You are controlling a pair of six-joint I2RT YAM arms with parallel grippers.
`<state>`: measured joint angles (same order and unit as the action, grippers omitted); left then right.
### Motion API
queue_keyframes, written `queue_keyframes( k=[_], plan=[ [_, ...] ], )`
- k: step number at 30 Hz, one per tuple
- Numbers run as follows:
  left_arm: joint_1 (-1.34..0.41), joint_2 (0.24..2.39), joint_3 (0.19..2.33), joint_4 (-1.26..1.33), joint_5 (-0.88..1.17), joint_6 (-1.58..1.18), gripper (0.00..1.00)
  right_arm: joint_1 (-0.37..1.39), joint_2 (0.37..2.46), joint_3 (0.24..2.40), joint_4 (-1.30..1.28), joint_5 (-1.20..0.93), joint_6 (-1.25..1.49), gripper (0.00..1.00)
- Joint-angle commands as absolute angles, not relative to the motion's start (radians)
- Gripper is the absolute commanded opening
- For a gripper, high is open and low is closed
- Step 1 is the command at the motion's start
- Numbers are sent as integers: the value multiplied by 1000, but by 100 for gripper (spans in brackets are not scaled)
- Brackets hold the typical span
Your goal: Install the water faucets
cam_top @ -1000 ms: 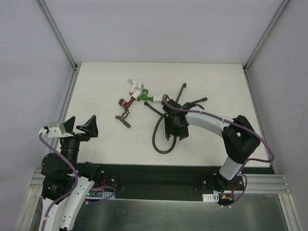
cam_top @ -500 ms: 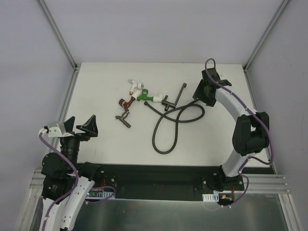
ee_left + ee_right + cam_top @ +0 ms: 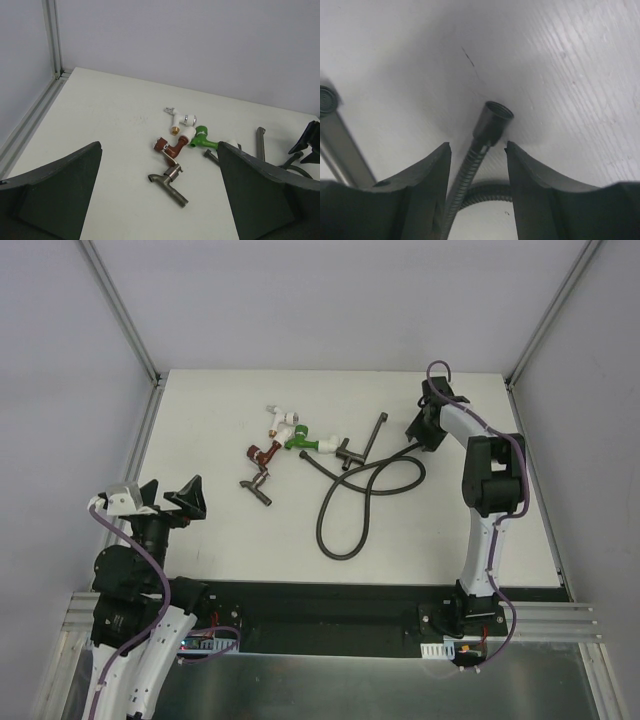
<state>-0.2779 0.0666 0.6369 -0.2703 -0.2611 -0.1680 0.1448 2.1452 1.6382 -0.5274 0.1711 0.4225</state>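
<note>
The right arm (image 3: 487,472) reaches to the far side of the worktop (image 3: 210,420), and its jaws stand partly apart, astride the threaded end of the dark hose (image 3: 492,122). The fitting lies between them with a gap on each side, so nothing is gripped. They seem lined up along the hose so that closing would pinch the stiff collar, not the limp coil behind it. A grey pipe (image 3: 339,144) lies just outside the left-hand jaw, clear of the closing path. The left arm (image 3: 135,560) hangs back near its base, its jaws spread wide and holding nothing; they frame the faucets, which lie ahead and between them, well out of reach. This looks like a waiting pose that keeps the parts in sight. The faucets lie loose in a cluster on the worktop, none fitted to anything: the white faucet (image 3: 179,119) farthest from the left jaws, the green faucet (image 3: 203,142) and red faucet (image 3: 170,146) touching in the middle, and the metal faucet (image 3: 169,183) nearest. All four sit well off to one side of the right jaws, beyond the pipe.
</note>
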Motion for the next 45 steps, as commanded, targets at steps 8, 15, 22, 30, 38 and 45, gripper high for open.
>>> queue_keyframes(
  k=[8,15,22,30,38,45],
  plan=[
    [-241,120,646,-245,-212,-176,99,135,2183,1687,-483,51,465,32],
    [-213,161,657,-245,-137,-198,99,138,2138,1637,-453,8,436,16],
    [-207,277,710,-245,-6,-241,99,153,2001,1563,-410,-55,315,1],
    [-207,536,844,-245,303,-323,99,253,1631,1362,-197,-123,117,2],
    [-228,765,848,-7,561,-567,99,422,1246,1074,108,-234,-34,2],
    [-461,951,721,397,469,-604,99,506,1082,913,232,-278,61,2]
  ],
)
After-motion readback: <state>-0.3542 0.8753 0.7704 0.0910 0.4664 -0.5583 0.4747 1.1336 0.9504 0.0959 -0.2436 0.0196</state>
